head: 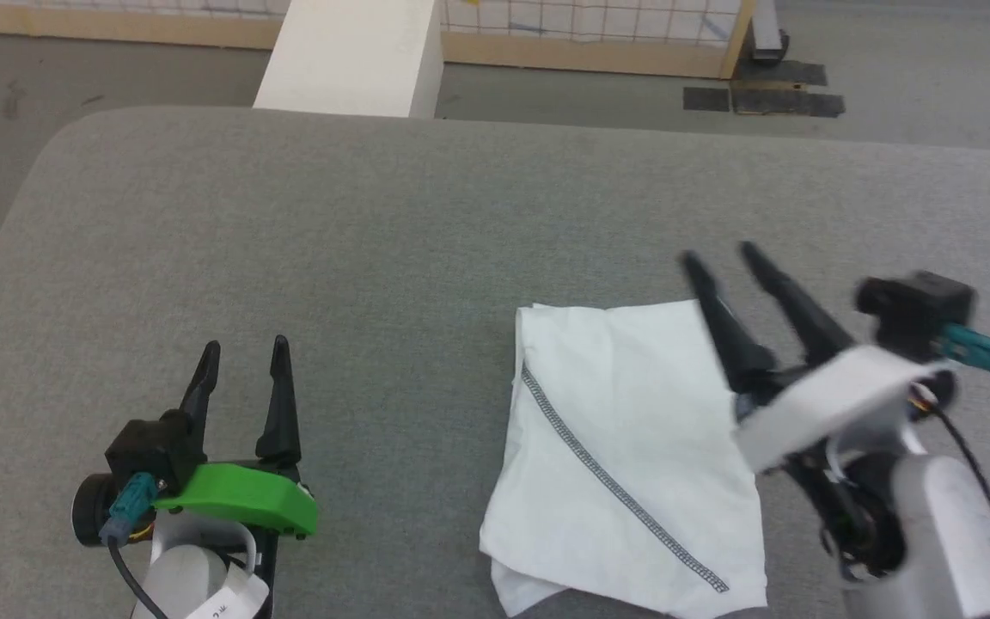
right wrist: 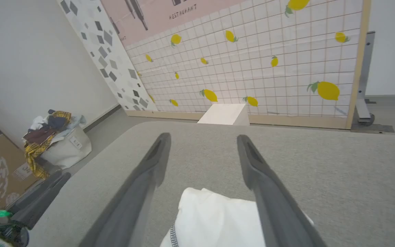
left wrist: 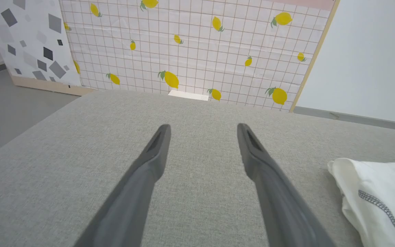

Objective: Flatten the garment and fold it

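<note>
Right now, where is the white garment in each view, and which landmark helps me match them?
Head view: the garment lies right of centre, reaching the bottom edge.
Left wrist view: the garment sits in the lower right corner.
Right wrist view: the garment is at the bottom edge, in the middle.
Shared landmark: the white box beyond the far edge of the grey surface.

Black-fingered left claw (head: pixel 246 344) carries a green cover (head: pixel 241 505), right claw (head: pixel 717 252) a white cover (head: pixel 813 400).
</note>
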Motion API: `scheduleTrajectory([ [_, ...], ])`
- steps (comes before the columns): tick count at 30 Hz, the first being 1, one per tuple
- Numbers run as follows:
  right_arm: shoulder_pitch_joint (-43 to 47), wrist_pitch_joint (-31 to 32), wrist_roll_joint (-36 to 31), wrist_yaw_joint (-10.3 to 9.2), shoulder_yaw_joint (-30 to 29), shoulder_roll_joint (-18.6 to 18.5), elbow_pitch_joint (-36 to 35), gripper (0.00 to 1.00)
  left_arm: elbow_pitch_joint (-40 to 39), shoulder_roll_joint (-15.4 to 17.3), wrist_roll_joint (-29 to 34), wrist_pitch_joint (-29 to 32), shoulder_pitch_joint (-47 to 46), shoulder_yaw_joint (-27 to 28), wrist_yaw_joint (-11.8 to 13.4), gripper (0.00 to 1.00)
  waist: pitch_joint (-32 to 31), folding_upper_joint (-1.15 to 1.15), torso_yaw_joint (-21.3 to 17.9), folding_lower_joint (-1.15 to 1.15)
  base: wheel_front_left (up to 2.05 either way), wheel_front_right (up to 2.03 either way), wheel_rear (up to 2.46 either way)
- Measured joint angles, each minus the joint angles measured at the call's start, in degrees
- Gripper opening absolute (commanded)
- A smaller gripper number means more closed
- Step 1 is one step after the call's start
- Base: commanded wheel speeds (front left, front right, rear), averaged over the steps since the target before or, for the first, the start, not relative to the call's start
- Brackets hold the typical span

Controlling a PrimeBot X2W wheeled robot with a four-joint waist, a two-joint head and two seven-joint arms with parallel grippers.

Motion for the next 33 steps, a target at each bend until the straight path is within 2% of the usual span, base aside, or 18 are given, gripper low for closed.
scheduleTrajectory([
  [4, 4.6, -3.7, -0.3, 0.00, -7.0, -0.1, 1.9, 1.00, -0.3, 0.0, 0.1, 0.0, 0.1, 0.0, -0.1, 1.00, -0.8, 0.00, -1.5, 0.00, 0.00, 0.00, 0.00],
  [11, 8.6, -4.1, -1.5, 0.00, -10.6, -0.1, 8.7, 1.00, -0.5, 0.0, 0.1, 0.0, 0.1, -0.2, -0.3, 1.00, -1.1, 0.00, -2.8, 0.00, 0.00, 0.00, 0.00],
  [22, 7.7, 1.9, 0.4, 0.00, -7.2, -0.1, 23.4, 1.00, -0.2, -0.1, 0.1, 0.0, 0.2, -0.9, -0.5, 1.00, -0.4, 0.00, -1.0, 0.00, 0.00, 0.00, 0.00],
  [30, 3.0, 5.1, 0.6, -0.01, -2.4, -0.4, 28.7, 1.00, 0.5, -0.1, 0.1, 0.0, 0.2, -0.8, -0.6, 1.00, -0.1, 0.00, 0.0, 0.00, 0.00, 0.00, 0.00],
  [31, 2.6, 5.6, 0.7, -0.01, -1.9, -0.5, 29.0, 0.80, 0.7, -0.1, 0.1, 0.0, 0.2, -0.8, -0.6, 1.00, -0.1, 0.00, 0.1, 0.00, 0.00, 0.00, 0.00],
  [32, 2.3, 6.0, 0.7, -0.01, -1.6, -0.5, 29.1, 0.37, 0.8, -0.1, 0.1, 0.0, 0.2, -0.8, -0.6, 1.00, -0.1, 0.00, 0.1, 0.00, 0.00, 0.00, 0.00],
  [33, 2.0, 6.1, 0.8, -0.01, -1.4, -0.5, 29.3, 0.09, 0.9, -0.1, 0.1, 0.0, 0.2, -0.8, -0.7, 1.00, -0.1, 0.00, 0.1, 0.00, 0.00, 0.00, 0.00],
])
